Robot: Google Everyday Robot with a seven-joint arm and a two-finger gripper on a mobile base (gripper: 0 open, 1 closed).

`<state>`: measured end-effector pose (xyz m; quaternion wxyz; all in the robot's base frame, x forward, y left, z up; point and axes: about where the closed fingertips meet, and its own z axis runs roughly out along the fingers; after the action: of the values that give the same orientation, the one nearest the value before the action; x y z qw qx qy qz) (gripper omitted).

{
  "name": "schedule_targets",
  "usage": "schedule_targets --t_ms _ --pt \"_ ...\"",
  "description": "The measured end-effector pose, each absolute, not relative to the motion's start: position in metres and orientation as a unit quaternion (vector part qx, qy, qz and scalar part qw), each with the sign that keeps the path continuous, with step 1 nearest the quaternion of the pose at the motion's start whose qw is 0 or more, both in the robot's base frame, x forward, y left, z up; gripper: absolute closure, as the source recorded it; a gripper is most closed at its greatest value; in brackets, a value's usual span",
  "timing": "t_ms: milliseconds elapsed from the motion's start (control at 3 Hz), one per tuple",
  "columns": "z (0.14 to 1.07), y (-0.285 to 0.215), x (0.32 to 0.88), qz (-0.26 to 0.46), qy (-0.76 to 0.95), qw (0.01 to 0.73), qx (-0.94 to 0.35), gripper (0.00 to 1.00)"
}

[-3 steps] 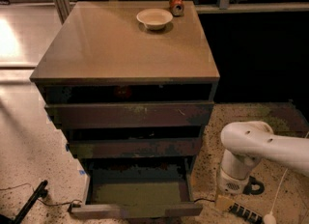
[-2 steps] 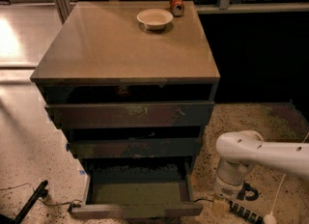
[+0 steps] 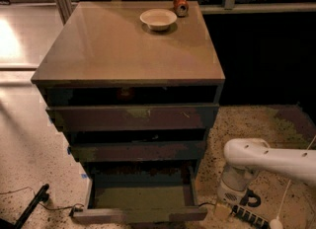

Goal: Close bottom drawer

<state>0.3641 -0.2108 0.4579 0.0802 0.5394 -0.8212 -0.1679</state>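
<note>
The bottom drawer [image 3: 139, 197] of the tan-topped cabinet [image 3: 133, 45] stands pulled out, showing its greenish-grey floor. Its flat plank front [image 3: 138, 215] is near the lower edge of the camera view. My white arm [image 3: 269, 158] comes in from the right. My gripper [image 3: 242, 207] hangs low near the floor, just right of the drawer's front right corner and apart from it. It holds nothing that I can see.
Two upper drawer fronts [image 3: 133, 118] stick out slightly. A white bowl [image 3: 158, 19] and a can [image 3: 180, 4] sit at the back of the cabinet top. A black cable and plug [image 3: 32, 206] lie on the speckled floor at the lower left. A dark wall is behind my arm.
My arm has shifted left and lower, bringing the gripper closer to the open drawer's right front corner. The drawer has not moved.
</note>
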Motion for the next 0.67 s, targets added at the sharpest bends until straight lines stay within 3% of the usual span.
schedule_targets --t_ms 667 --pt "0.4308 -0.2015 0.3934 -0.185 -0.836 0.046 0.514 1.00"
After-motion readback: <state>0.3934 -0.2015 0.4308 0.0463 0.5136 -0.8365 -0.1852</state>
